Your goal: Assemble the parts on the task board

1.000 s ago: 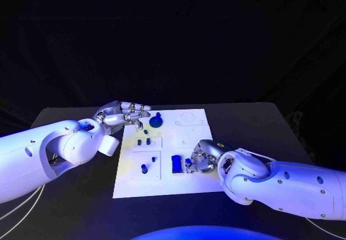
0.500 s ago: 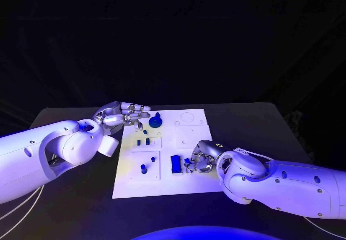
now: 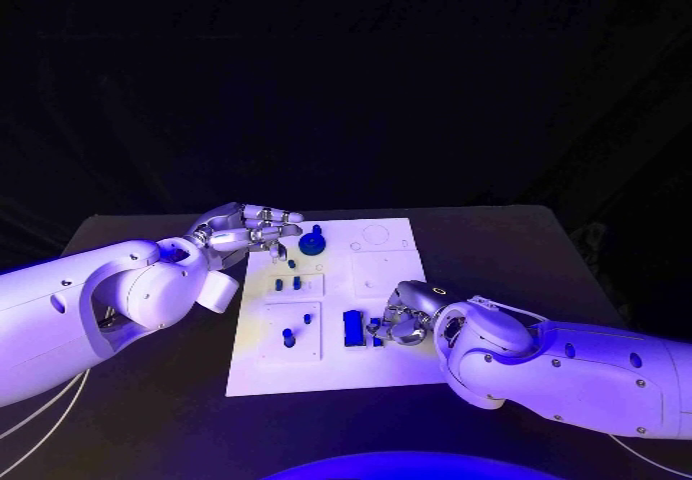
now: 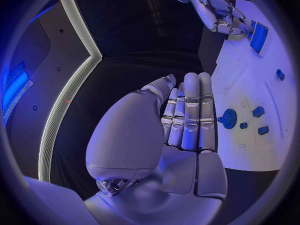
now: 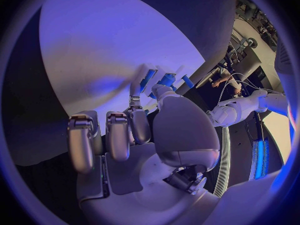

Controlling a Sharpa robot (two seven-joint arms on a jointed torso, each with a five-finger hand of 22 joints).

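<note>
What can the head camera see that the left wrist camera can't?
Head view alone: the whole task board on the black table, and the left hand from outside, at the board's far left corner. Left wrist view alone: that hand's flat palm side, fingers straight and side by side, holding nothing. Both: the round blue knob part, the blue rectangular part and the right hand beside it.

no readable text, labels, numbers or signs anywhere
</note>
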